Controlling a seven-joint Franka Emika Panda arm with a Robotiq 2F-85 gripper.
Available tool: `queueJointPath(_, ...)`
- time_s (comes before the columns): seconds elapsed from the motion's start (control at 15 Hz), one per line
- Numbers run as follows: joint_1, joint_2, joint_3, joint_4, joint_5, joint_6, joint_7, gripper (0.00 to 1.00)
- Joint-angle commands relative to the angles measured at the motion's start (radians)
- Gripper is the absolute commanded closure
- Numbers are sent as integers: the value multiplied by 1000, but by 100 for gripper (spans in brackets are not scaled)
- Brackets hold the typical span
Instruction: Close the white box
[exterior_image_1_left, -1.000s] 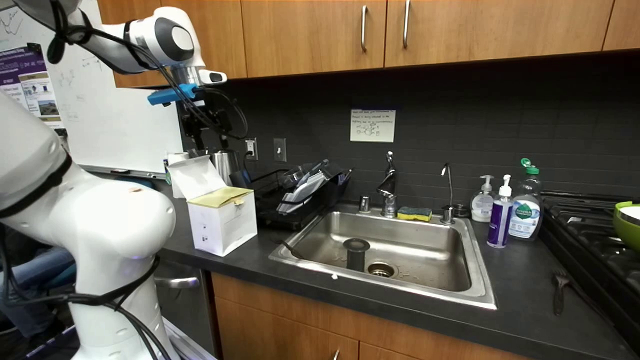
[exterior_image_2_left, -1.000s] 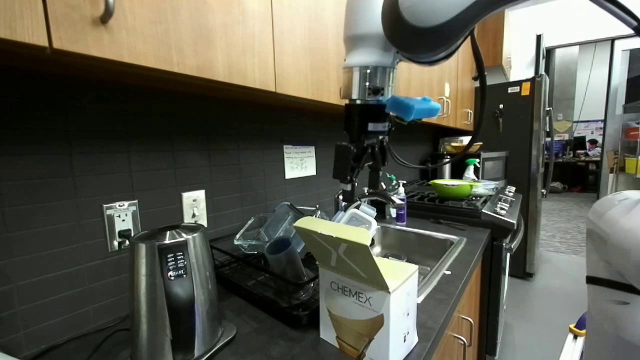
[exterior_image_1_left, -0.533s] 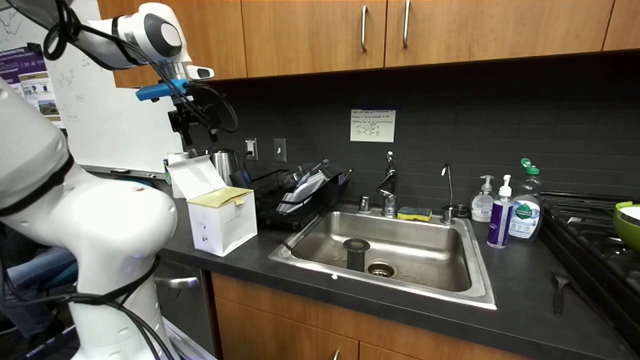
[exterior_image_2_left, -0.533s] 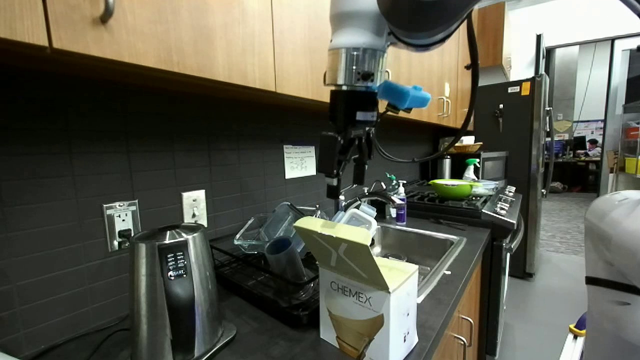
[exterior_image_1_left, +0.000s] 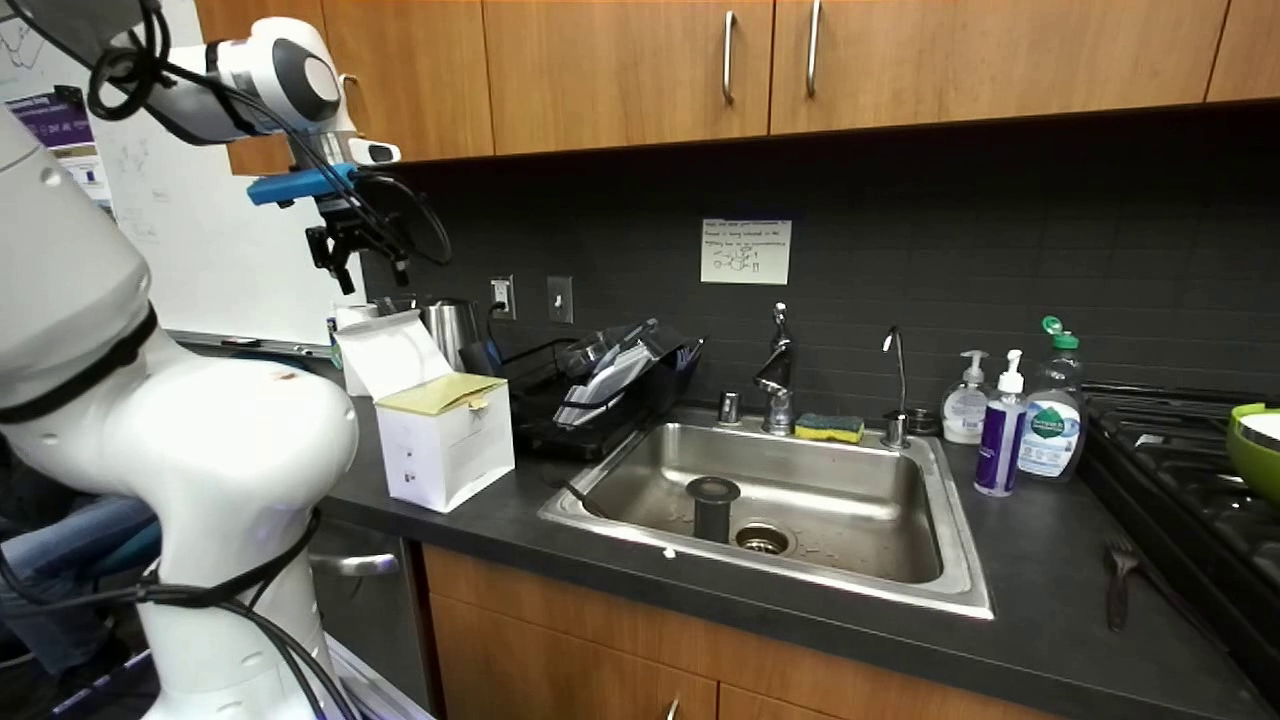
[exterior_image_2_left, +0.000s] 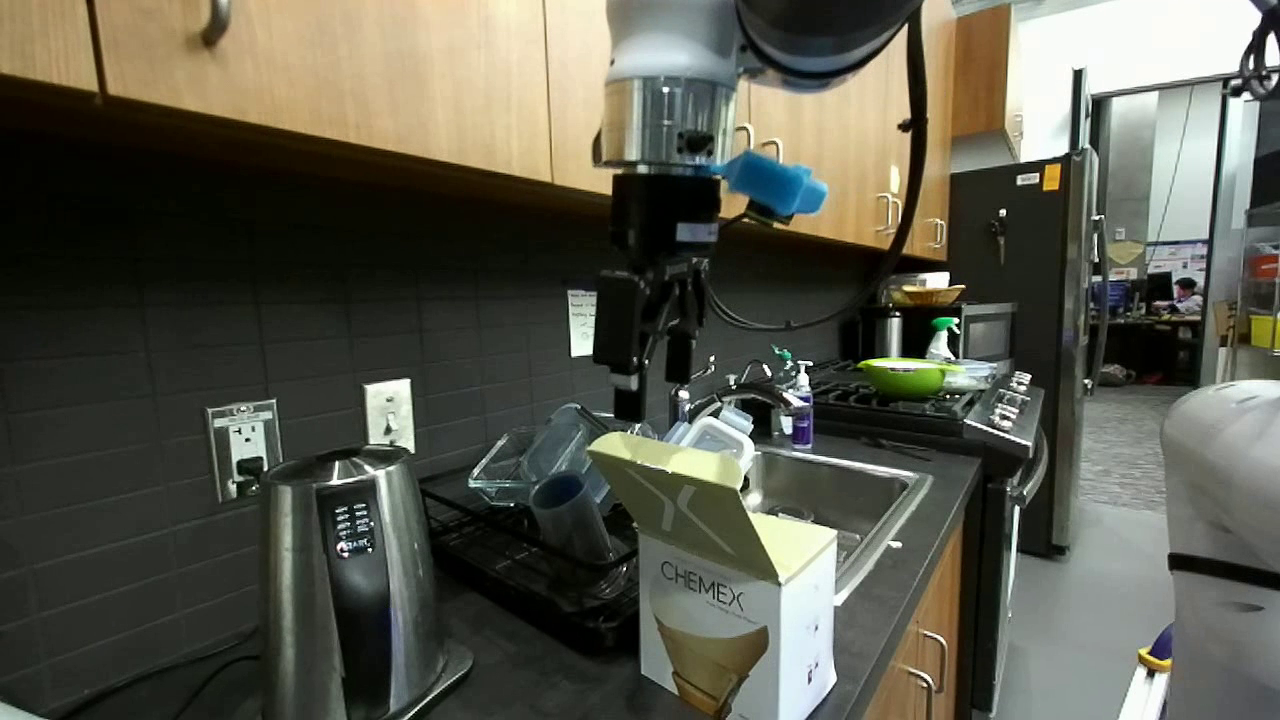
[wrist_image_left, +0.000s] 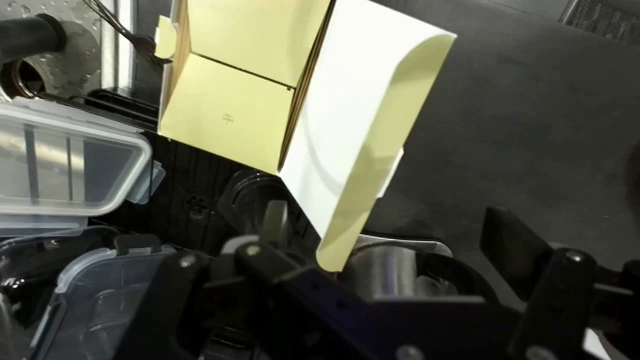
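The white box (exterior_image_1_left: 445, 450) stands upright on the dark counter and shows in both exterior views (exterior_image_2_left: 735, 630). Its hinged lid (exterior_image_1_left: 395, 352) is up and leans outward, away from the sink, with a bent yellowish end flap. In the wrist view the box's open top shows the yellowish inside (wrist_image_left: 225, 105), and the lid (wrist_image_left: 345, 95) reaches down between the fingers as seen from above. My gripper (exterior_image_1_left: 374, 280) is open and empty, pointing down. It hangs above the lid, apart from it, in both exterior views (exterior_image_2_left: 655, 392). Its fingers (wrist_image_left: 392, 232) show wide apart in the wrist view.
A steel kettle (exterior_image_2_left: 290, 580) stands beyond the lid side of the box. A black dish rack (exterior_image_2_left: 540, 590) with clear containers sits beside the box. The sink (exterior_image_1_left: 965, 540) lies on the other side. Wooden cabinets (exterior_image_1_left: 630, 80) hang above the counter.
My arm and gripper have moved sideways, away from the sink and toward the kettle side. The fingers stay open. The box and its lid have not moved.
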Motion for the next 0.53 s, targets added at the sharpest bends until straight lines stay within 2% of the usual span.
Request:
queueJointPath(0.0, 25, 57, 18, 58, 10, -21, -23, 0)
queueJointPath(0.47, 70, 117, 42, 94, 35, -15, -59, 0)
